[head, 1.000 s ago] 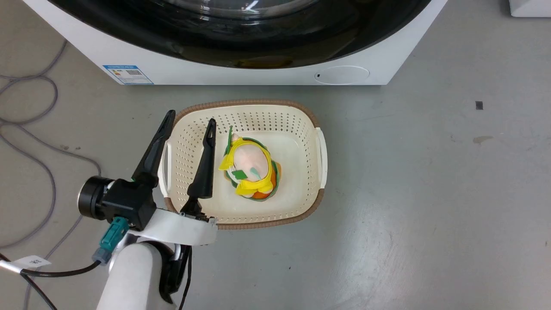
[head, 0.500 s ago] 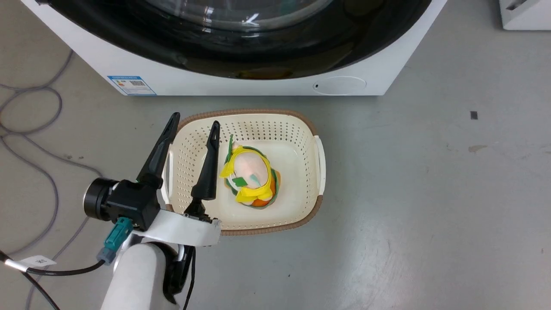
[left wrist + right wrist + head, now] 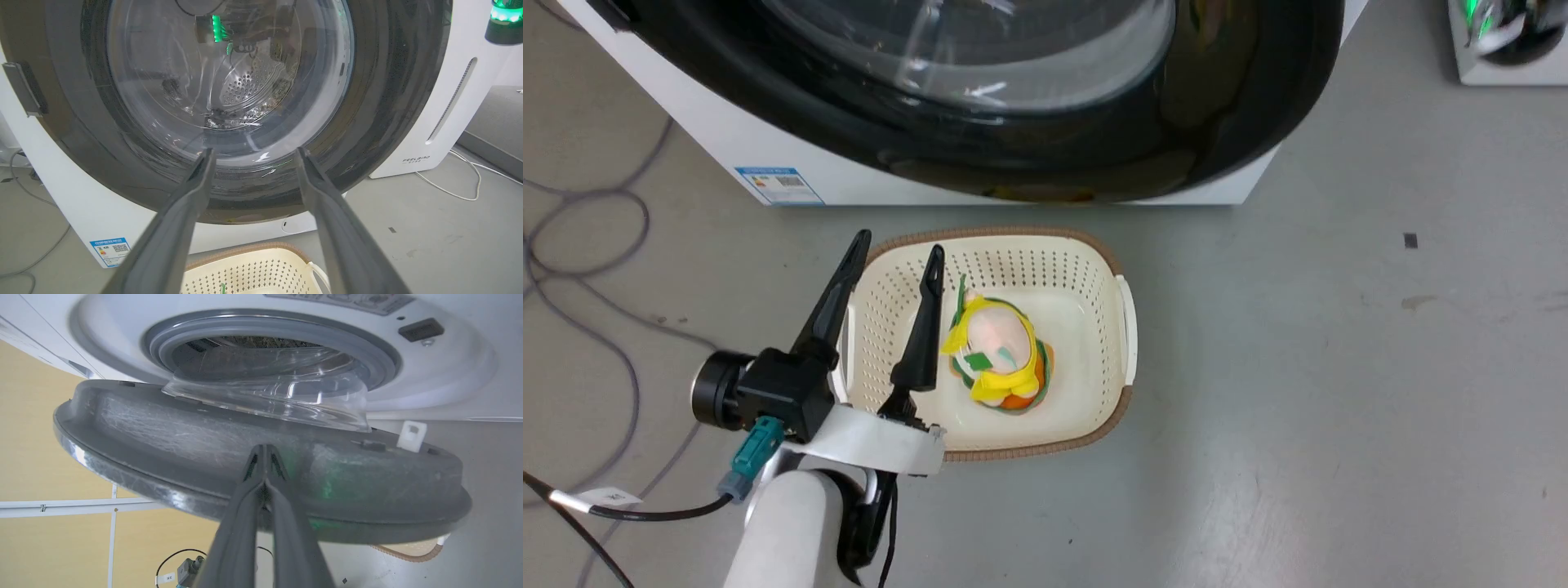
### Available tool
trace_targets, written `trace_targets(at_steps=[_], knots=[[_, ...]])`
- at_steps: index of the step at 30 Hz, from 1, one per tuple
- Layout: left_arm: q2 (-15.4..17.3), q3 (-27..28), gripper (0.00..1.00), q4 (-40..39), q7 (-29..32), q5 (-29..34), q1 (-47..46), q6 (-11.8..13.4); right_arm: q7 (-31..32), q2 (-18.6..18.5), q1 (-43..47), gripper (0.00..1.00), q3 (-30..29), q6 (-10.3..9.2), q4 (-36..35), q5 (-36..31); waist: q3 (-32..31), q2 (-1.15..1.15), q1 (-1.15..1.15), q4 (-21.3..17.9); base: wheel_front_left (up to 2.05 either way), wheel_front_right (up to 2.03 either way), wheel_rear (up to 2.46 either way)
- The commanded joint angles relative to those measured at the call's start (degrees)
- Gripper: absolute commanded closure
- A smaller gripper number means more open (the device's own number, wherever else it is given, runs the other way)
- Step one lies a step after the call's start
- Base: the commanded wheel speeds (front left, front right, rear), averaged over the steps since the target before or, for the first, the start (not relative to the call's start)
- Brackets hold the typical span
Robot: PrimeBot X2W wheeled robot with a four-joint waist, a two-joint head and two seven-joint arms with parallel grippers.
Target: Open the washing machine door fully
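Change since earlier frame: the washing machine door (image 3: 1241, 122) is swinging outward. Its black rim is now overhanging the right corner of the washing machine (image 3: 727, 139) and covering the round cap on the white front. The head camera is also shifting, so the basket sits lower in its view.
Door position: it is standing ajar. In the right wrist view its grey inner face (image 3: 184, 449) is tilting away from the grey rubber ring (image 3: 367, 347), with the glass bowl still partly inside the ring.
Right gripper (image 3: 265, 448): jaws clenched, fingertips meeting against the door's inner face near its rim.
Left gripper (image 3: 898, 243): jaws released and spread wide, hovering above the left rim of the basket and pointing at the door glass (image 3: 254, 151).
Surroundings: a cream basket (image 3: 1123, 327) holding a yellow-wrapped soft toy (image 3: 996, 351) is lying on the floor just beside the machine. A grey cable (image 3: 588, 269) is looping at the left. A white FEELBIRD appliance (image 3: 449, 102) is standing to the right.
Obstruction: the basket is sitting near the door's lower rim.
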Motion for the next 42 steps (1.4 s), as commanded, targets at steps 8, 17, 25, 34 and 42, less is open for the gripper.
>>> trace_targets(at_steps=[8, 17, 25, 34, 42], knots=[[-0.28, 0.25, 0.00, 1.78, -0.32, 0.54, 3.41, -0.19, -1.33, -3.21, 9.48, 1.00, 0.37, 0.06, -9.24, 1.66, -5.67, 0.00, 0.00, 0.41, 0.00, 0.00, 0.00], [-0.21, 0.03, 0.00, 3.43, -0.32, 1.06, 6.65, -0.19, -5.11, -8.45, 19.14, 1.00, 0.42, 0.06, -23.39, 3.49, -10.79, 0.00, 0.00, 0.93, 0.00, 0.00, 0.00], [-0.03, -0.18, 0.00, 4.17, -0.32, 1.33, 8.99, -0.18, -8.22, -12.50, 26.64, 1.00, 0.43, 0.06, -35.70, 2.86, -13.50, 0.00, 0.00, 1.32, 0.00, 0.00, 0.00], [-0.04, -0.45, 0.00, 4.94, -0.32, 1.46, 10.24, -0.08, -11.13, -13.20, 31.19, 1.00, 0.44, 0.06, -45.58, 2.07, -14.60, 0.00, 0.00, 1.71, 0.00, 0.00, 0.00], [-0.11, -0.31, 0.00, 5.93, -0.32, 1.15, 10.84, 0.27, -14.76, -12.35, 34.20, 1.00, 0.44, 0.06, -50.98, 1.55, -15.87, 0.00, 0.00, 2.09, 0.00, 0.00, 0.00]])
